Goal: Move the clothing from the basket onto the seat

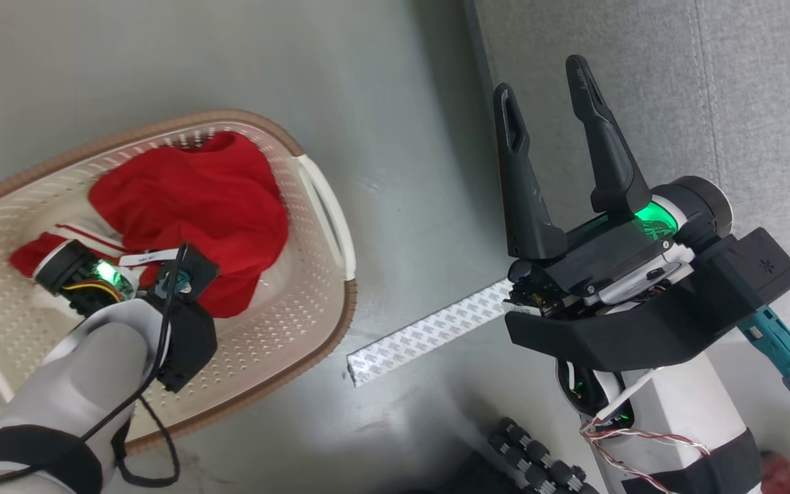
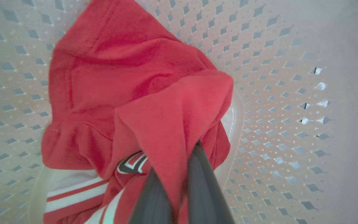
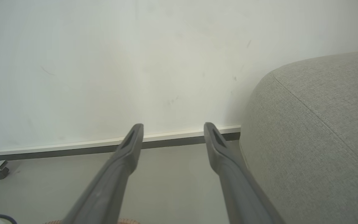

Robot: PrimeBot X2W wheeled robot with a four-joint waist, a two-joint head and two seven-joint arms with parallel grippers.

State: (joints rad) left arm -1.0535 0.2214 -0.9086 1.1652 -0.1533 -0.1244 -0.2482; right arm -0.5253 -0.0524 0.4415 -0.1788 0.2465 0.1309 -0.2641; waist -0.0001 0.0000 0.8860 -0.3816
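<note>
The red clothing (image 1: pixel 196 206) lies bunched in the cream basket (image 1: pixel 313 302) on the floor at the left. In the left wrist view the clothing (image 2: pixel 135 93) shows white trim bands and a dark-and-white logo, with the basket wall (image 2: pixel 291 124) behind it. My left gripper (image 2: pixel 176 169) is down in the basket, shut on a fold of the red fabric that drapes over its fingers (image 2: pixel 202 186). In the head view its fingertips are hidden in the clothing. My right gripper (image 1: pixel 541 79) stands open and holds nothing, above the floor by the grey seat (image 1: pixel 745 103). The seat (image 3: pixel 322 124) is to its right.
A strip of patterned white tape (image 1: pixel 429 333) lies on the grey floor between basket and seat. A pale wall with a baseboard (image 3: pixel 166 137) stands ahead of the right gripper (image 3: pixel 172 127). Black rollers of my base (image 1: pixel 539 460) show at the bottom.
</note>
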